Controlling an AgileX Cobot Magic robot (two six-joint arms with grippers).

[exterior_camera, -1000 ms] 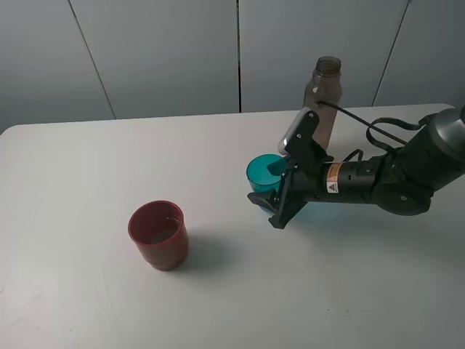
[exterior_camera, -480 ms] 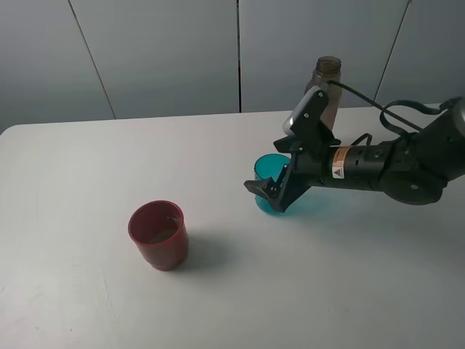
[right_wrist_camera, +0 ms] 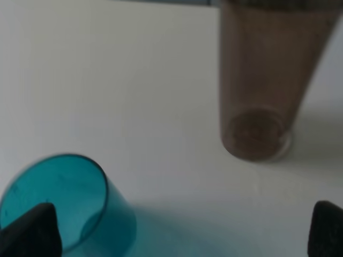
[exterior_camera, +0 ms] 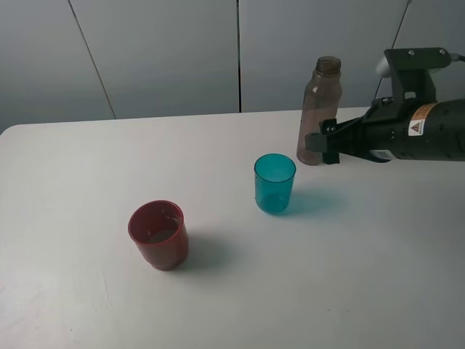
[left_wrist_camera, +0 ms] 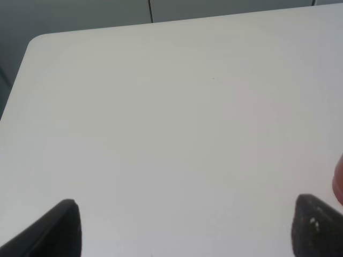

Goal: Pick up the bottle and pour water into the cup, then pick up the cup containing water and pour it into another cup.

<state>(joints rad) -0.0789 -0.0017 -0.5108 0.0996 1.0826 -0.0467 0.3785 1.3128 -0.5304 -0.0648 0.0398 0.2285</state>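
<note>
The teal cup point(exterior_camera: 275, 182) stands upright on the white table point(exterior_camera: 87, 160), free of any gripper; it also shows in the right wrist view point(right_wrist_camera: 64, 198). The smoky bottle point(exterior_camera: 320, 109) stands upright behind it and to the right, capless, and is also in the right wrist view point(right_wrist_camera: 268, 80). The dark red cup point(exterior_camera: 158, 234) stands at the front left; a sliver of it point(left_wrist_camera: 338, 179) shows in the left wrist view. My right gripper point(exterior_camera: 322, 145) point(right_wrist_camera: 177, 235) is open and empty, raised to the right of the teal cup and in front of the bottle. My left gripper point(left_wrist_camera: 187, 230) is open and empty over bare table.
Grey wall panels point(exterior_camera: 167, 51) run behind the table's far edge. The right arm's body point(exterior_camera: 414, 131) hangs over the table's right side. The table's far left corner point(left_wrist_camera: 32, 43) shows in the left wrist view.
My right gripper has let go of the teal cup and drawn back up and to the right. The cup now stands alone on the table.
</note>
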